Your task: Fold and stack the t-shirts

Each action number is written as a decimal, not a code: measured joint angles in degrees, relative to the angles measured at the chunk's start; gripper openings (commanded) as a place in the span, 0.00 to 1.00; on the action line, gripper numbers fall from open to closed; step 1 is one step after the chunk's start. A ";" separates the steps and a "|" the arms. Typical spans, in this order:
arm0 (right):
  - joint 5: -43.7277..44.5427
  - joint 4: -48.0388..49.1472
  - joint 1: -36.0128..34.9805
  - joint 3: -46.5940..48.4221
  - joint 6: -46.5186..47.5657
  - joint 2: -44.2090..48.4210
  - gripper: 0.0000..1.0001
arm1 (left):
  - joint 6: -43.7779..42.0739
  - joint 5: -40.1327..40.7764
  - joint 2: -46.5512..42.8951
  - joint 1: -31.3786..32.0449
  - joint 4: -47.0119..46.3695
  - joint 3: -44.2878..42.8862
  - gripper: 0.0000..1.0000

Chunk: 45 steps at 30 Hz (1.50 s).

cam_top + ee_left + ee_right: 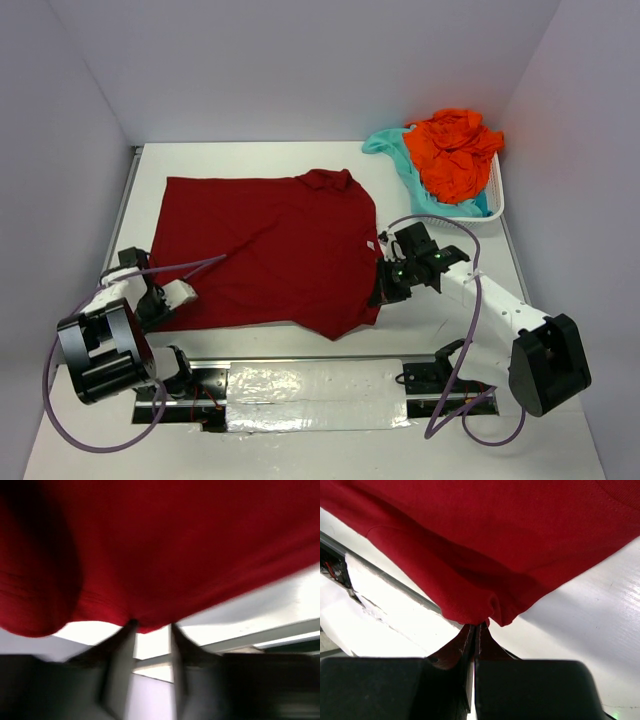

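Observation:
A dark red t-shirt [265, 250] lies spread flat on the white table [250, 160]. My left gripper [175, 295] sits at its near left corner. In the left wrist view, blurred, the jaws [152, 627] stand apart with the red hem [175, 545] just at the fingertips and table showing through the gap. My right gripper [383, 285] is at the shirt's near right edge. It is shut [479, 625] on a pinch of the red cloth [485, 540], which bunches at the tips. An orange t-shirt [455, 150] and a mint-aqua one [400, 160] are heaped in the basket.
The white mesh basket [492, 205] stands at the back right corner, with the aqua cloth spilling over its left rim. A shiny foil-covered strip [310, 392] lies between the arm bases at the near edge. Walls close in the table on three sides.

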<state>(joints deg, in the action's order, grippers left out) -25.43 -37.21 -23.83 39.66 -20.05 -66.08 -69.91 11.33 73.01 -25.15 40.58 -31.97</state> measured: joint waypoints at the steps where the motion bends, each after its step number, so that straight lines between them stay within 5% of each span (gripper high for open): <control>1: 0.00 0.00 0.00 0.00 0.00 0.00 0.00 | 0.52 0.81 0.46 0.00 -0.59 -0.02 0.15; 3: 0.00 -0.02 0.00 0.00 0.00 0.00 0.00 | 1.73 1.99 1.11 0.00 -2.91 -0.17 0.00; 10: 0.50 -1.90 1.73 1.51 0.20 0.50 0.00 | 4.35 -4.59 0.44 -0.17 0.74 -5.77 0.00; 16: 2.12 -3.41 3.52 12.11 1.81 -2.97 0.00 | 6.34 -13.18 1.16 1.29 8.74 -22.36 0.00; 22: 2.95 -1.40 6.34 18.67 4.22 -12.39 0.00 | 11.54 -17.16 13.49 3.19 11.04 -33.53 0.00; 30: 3.76 -0.31 8.46 26.34 7.04 -25.35 0.00 | 21.33 -17.84 27.21 4.15 7.30 -43.01 0.00; 43: 5.20 0.68 8.50 38.47 9.29 -35.60 0.00 | 29.92 -12.68 34.86 6.62 -0.42 -46.71 0.00; 45: 5.55 0.52 8.50 39.15 9.64 -37.33 0.03 | 31.19 -12.22 36.30 7.10 -0.85 -47.36 0.09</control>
<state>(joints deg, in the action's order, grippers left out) -19.88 -36.69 -15.33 78.81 -10.41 -103.42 -38.72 -0.89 109.32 -18.04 39.72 -79.33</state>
